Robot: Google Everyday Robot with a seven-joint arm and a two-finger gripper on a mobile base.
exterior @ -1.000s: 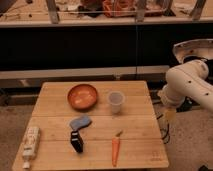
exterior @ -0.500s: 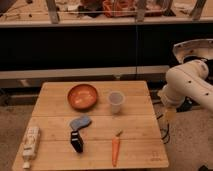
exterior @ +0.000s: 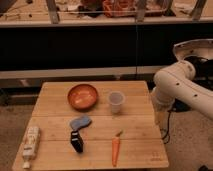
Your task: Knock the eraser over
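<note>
The wooden table [exterior: 135,152] carries an orange bowl [exterior: 82,96], a white tube [exterior: 31,144], a carrot [exterior: 115,149], a clear cup [exterior: 116,101] and a blue pad [exterior: 80,122]. Just in front of the pad stands the black eraser [exterior: 76,142], still upright, so the knock is all left to do. The gripper [exterior: 163,131] hangs off the table's right edge, well apart from the eraser, its fingers spread wide and empty. Only the arm has moved since the earlier frames.
</note>
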